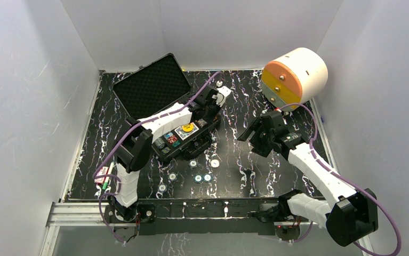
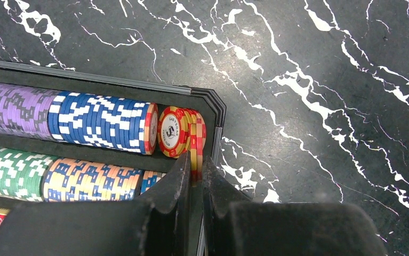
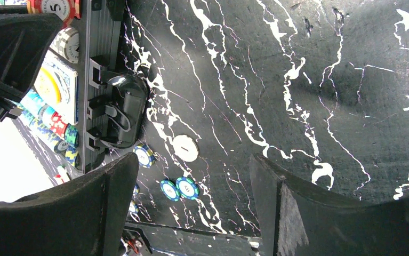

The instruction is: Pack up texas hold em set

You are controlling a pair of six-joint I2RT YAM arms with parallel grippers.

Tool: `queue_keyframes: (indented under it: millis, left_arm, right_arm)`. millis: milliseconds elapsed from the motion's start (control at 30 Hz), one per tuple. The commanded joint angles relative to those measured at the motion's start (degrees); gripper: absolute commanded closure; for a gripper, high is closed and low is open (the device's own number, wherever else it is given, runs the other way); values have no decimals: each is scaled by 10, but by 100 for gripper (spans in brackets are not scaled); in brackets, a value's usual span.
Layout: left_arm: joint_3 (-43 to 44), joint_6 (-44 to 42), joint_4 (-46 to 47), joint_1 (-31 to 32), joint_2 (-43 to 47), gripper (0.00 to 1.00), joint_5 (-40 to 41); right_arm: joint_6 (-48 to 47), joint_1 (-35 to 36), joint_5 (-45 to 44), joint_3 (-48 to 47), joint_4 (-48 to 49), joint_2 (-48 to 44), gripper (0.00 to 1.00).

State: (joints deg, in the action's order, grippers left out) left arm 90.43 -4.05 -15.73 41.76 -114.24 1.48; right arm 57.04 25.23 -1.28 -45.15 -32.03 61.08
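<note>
Only one clear read: a large "5" in the white centre of the facing chip in the short stack of red-and-yellow round poker chips, at the row end in the black hard rectangular case. There is ring lettering round that 5, too small to read. The same chips show "5" at the top edge of the right wrist view. Loose blue-and-white round chips on the black marbled bench: centre print blurred, no read.
</note>
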Motion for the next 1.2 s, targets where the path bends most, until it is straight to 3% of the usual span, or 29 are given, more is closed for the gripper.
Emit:
queue_keyframes:
  millis: [0, 167, 400, 1167]
  left_arm:
    - [21, -4, -8, 0, 3, 100, 17]
    - [20, 1, -6, -1, 21, 100, -51]
    - [19, 4, -3, 0, 24, 100, -72]
    - [38, -12, -23, -3, -18, 100, 20]
  right_arm:
    - [5, -1, 2, -4, 6, -8, 16]
    - [5, -1, 5, -6, 8, -7, 17]
    - [5, -1, 8, -6, 8, -7, 17]
    - [7, -1, 6, -5, 3, -11, 17]
